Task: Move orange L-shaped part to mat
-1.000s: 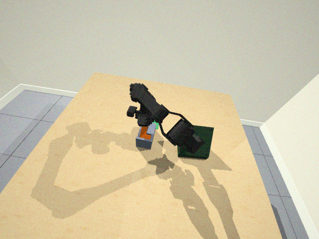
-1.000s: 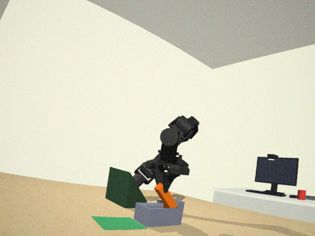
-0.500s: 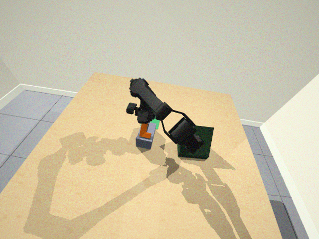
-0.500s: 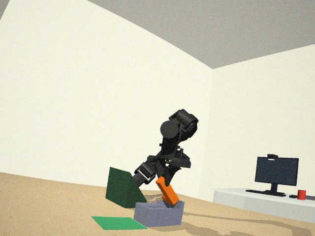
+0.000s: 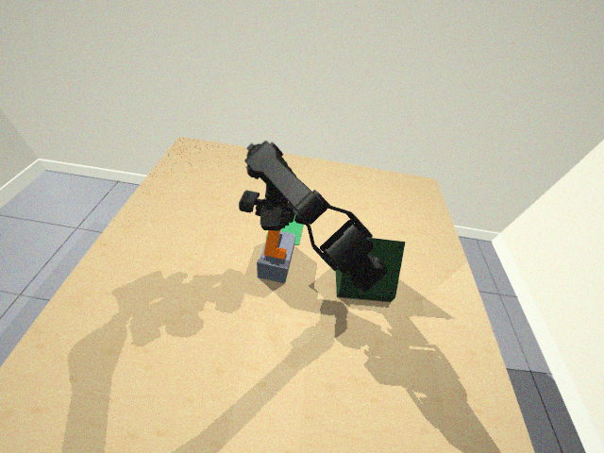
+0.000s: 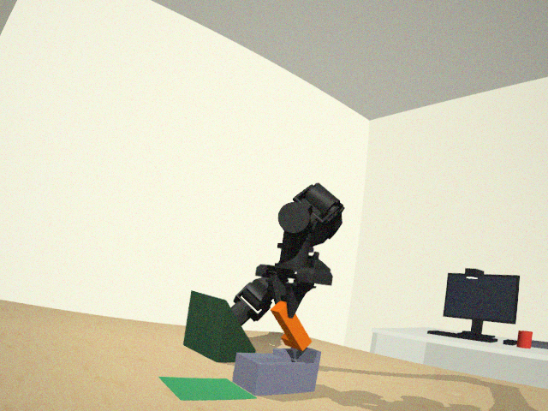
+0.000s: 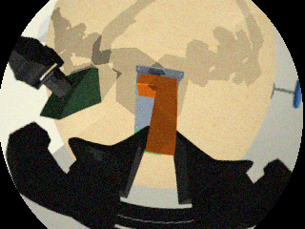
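The orange L-shaped part (image 5: 272, 244) (image 6: 293, 326) (image 7: 165, 112) hangs steeply tilted from my gripper (image 6: 288, 308) (image 7: 161, 131), which is shut on its plain upper end. Its L-shaped end points down and away from the fingers. In the exterior view the part shows above the grey tray (image 5: 271, 272) (image 6: 285, 377) (image 7: 144, 114), its low end just over the tray's far-right wall. The green mat (image 5: 297, 232) (image 6: 201, 389) lies flat beside the tray; in the top view the arm and tray partly hide it. The fingertips are hidden in the top view.
A dark green block (image 5: 394, 263) (image 6: 203, 327) (image 7: 87, 95) stands on the wooden table (image 5: 194, 380) by the arm's base. A white cabinet (image 6: 398, 349) with a monitor (image 6: 481, 296) and a red cup (image 6: 524, 339) stands in the background.
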Action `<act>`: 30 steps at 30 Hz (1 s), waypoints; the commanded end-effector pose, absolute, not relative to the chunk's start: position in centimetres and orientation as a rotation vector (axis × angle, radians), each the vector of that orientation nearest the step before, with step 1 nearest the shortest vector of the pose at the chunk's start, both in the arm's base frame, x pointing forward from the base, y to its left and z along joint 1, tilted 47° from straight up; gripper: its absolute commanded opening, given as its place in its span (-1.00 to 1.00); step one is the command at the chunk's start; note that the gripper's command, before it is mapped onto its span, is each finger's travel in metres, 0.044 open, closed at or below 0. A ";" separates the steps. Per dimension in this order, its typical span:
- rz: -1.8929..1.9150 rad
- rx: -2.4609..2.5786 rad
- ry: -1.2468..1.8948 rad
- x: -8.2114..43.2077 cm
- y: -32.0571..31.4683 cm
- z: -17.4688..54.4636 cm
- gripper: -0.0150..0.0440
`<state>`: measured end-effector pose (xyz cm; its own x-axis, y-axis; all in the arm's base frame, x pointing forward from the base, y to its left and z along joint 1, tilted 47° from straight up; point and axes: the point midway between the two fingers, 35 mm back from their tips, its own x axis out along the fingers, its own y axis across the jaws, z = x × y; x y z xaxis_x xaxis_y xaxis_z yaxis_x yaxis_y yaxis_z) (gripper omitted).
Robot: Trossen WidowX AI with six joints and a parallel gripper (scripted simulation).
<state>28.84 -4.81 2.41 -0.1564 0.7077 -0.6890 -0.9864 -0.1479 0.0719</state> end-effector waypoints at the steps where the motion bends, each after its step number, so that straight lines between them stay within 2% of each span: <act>1: 1.654 -0.608 0.625 28.9 -5.6 1.6 -0.49; 30: 1.651 -0.616 0.630 28.4 -14.4 -7.2 -0.49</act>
